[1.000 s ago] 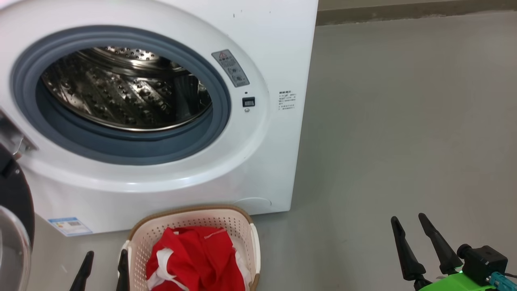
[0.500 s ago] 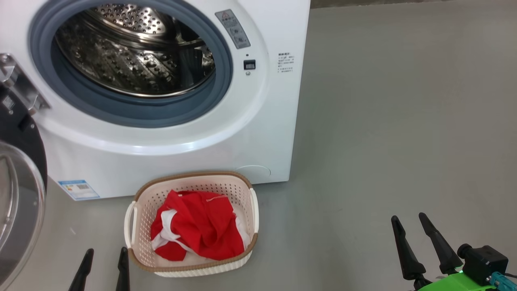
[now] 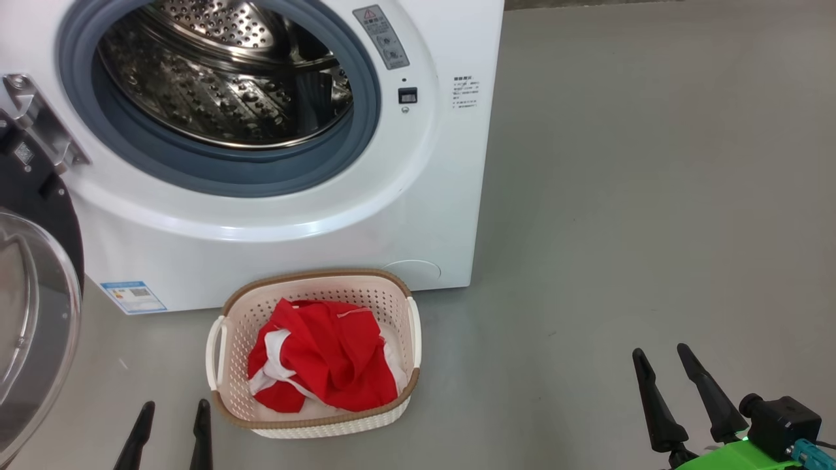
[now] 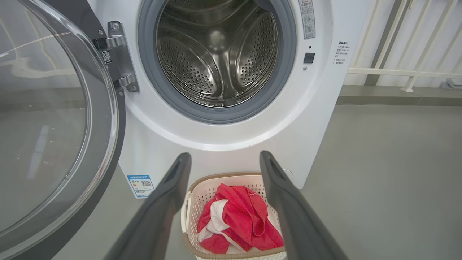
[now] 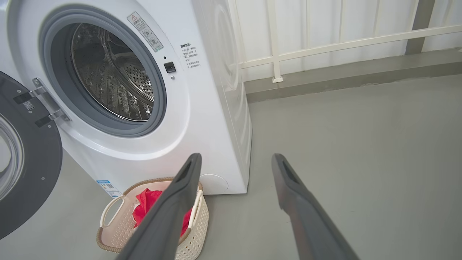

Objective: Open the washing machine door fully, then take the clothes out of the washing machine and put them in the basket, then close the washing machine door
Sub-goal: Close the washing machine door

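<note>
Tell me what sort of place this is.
Probably a laundry corner, perhaps on a balcony or utility area: a white front-loading washing machine with its door open, a basket of red clothes on a bare grey floor, and a white railing beyond.

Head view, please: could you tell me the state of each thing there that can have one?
washing machine door: wide open, swung left.
washing machine: open, drum looks empty.
basket: upright on the floor, partly filled.
clothes: crumpled inside the basket.
left gripper: open, empty.
right gripper: open, empty.
</note>
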Controlling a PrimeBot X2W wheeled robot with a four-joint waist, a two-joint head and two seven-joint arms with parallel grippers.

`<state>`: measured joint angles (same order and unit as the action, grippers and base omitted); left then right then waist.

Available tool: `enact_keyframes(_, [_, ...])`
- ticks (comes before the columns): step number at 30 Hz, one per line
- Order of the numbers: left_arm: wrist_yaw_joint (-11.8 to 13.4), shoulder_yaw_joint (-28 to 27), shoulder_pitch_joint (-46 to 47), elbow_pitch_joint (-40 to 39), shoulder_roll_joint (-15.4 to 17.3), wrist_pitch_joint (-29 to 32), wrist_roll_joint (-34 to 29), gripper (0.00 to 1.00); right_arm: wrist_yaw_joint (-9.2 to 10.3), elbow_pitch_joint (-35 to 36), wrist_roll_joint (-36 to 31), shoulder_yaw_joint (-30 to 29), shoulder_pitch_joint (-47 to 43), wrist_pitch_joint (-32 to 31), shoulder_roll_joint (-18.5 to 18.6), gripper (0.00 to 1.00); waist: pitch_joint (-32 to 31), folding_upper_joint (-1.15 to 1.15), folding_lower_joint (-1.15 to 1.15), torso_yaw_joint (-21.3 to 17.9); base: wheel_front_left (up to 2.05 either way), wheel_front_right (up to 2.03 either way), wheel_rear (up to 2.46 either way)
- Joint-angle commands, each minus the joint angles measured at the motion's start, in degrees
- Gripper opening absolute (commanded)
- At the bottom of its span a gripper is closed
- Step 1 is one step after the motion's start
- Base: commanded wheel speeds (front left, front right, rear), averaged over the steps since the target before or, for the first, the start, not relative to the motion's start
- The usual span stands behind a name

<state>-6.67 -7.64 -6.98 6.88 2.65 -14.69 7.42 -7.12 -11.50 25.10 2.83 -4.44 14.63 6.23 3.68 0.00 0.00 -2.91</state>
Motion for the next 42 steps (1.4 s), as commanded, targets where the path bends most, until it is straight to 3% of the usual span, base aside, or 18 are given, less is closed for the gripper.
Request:
enact_keyframes(1, [-0.39,-1.69,2.49,-1.14,0.23,-0.30,0.28,1.00,-0.36,1.38,-0.38,1.21,1.36,0.37,0.68,1.00,-0.12,0.00,0.00,0.19,0.00,0.00,0.00])
enact_keyframes(12, [0.59,-0.89,1.76,0.33,0.23,-0.30,2.98,1.00,-0.36,0.50,-0.13,3.39,1.19,0.37,1.68,1.00,-1.54,0.00,0.00,5.94,0.00,0.00,0.00])
enact_keyframes(32, [5.35,3.73,-2.22,1.19,0.22,-0.30,6.04,1.00,-0.36,-1.73,1.85,9.67,2.26,0.37,3.55,1.00,-5.30,0.00,0.00,25.95,0.00,0.00,0.00])
enact_keyframes(42, [7.44,3.21,-4.13,0.30,0.22,-0.30,7.12,1.00,-0.36,-2.79,2.48,13.67,4.00,0.37,3.63,1.00,-5.31,0.00,0.00,30.48,0.00,0.00,0.00])
